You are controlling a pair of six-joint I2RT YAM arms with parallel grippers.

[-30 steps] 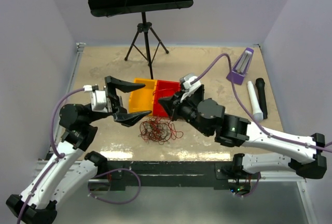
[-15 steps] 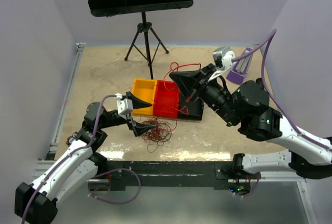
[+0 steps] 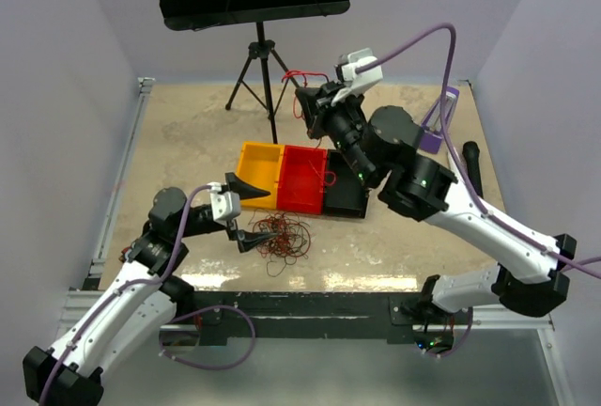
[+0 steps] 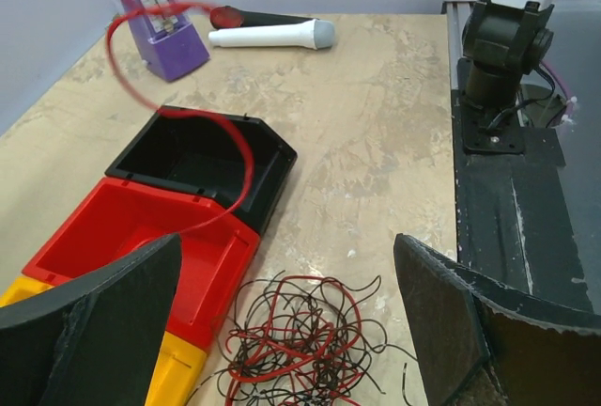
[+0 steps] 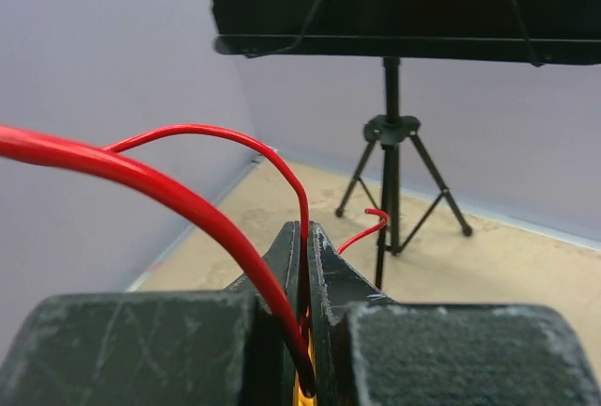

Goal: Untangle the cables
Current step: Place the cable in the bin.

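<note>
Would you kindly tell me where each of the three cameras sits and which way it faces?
Top external: fixed above and behind the bases, looking down on the table; both arms show.
Left wrist: low over the table, facing the right arm's base; the open left tool's fingers frame the cable clump.
Right wrist: high up, facing the music stand; the right tool is shut on a red wire.
Shared: top external and left wrist both show the clump.

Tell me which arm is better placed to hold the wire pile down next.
Left. The left gripper, open, sits beside the pile; the right gripper is raised, shut on a red wire.
</note>
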